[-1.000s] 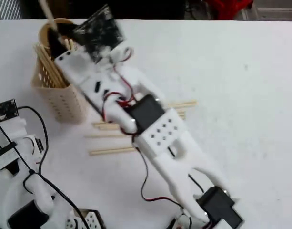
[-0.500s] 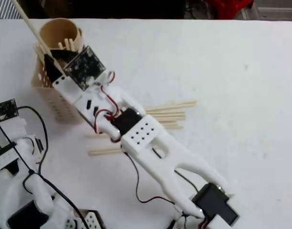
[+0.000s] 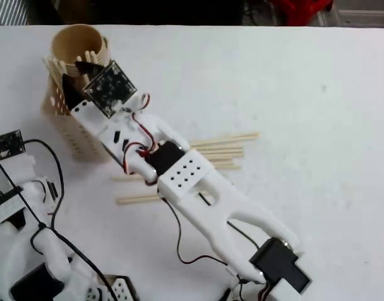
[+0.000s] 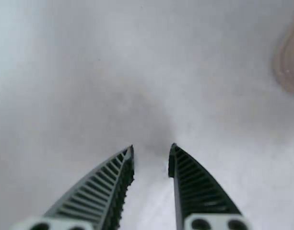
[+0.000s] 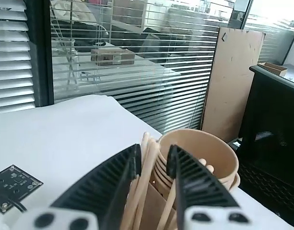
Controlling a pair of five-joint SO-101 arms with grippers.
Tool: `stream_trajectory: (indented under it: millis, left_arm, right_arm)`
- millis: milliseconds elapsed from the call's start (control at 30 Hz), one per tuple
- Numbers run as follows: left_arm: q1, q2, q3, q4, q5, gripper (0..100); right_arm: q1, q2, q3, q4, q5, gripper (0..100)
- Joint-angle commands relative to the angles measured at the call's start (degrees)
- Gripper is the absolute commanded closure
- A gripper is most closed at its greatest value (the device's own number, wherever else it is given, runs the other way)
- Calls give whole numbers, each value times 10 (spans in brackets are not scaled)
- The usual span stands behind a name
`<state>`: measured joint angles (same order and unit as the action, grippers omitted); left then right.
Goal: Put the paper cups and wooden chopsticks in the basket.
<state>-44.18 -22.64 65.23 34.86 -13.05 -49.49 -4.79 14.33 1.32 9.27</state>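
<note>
1. Expect the loose wooden chopsticks [image 3: 226, 145] to handle light, stiff and prone to rolling. Take hold across the middle of one stick and pinch firmly, since thin wood probably pivots in a slack grip.
2. Expect the paper cups [image 5: 199, 158] to be light and easily crushed. No grip needed there, nested already in the basket [image 3: 79, 135].
3. Note the pale, slender sticks lying in a rough fan near the middle of the worktop [image 3: 304, 94], partly under the right arm, with a single stick [image 3: 136, 199] apart towards the near edge.
4. Find the basket, cream and perforated, at the far left corner, holding the tan cup stack and several stowed chopsticks [image 3: 54, 69].
5. See the right end effector [image 3: 79, 74] just above the basket, jaws narrowly parted, apparently gripping nothing.
6. See the left end effector [image 4: 150, 153] over bare worktop, jaws apart and empty.
</note>
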Motion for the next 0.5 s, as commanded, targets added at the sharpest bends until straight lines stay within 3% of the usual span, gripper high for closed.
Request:
stream_trajectory:
  millis: [0, 267, 400, 467]
  left_arm:
    - [6, -11, -2, -12, 4, 865]
    - [6, -11, -2, -14, 4, 865]
    - [6, -11, -2, -15, 4, 865]
    - [6, -11, -2, -15, 4, 865]
  right_arm:
    - [15, -36, -10, 52, 7, 926]
    - [97, -185, -4, 433, 10, 924]
    - [145, -271, -8, 558, 18, 927]
    - [148, -302, -8, 610, 71, 926]
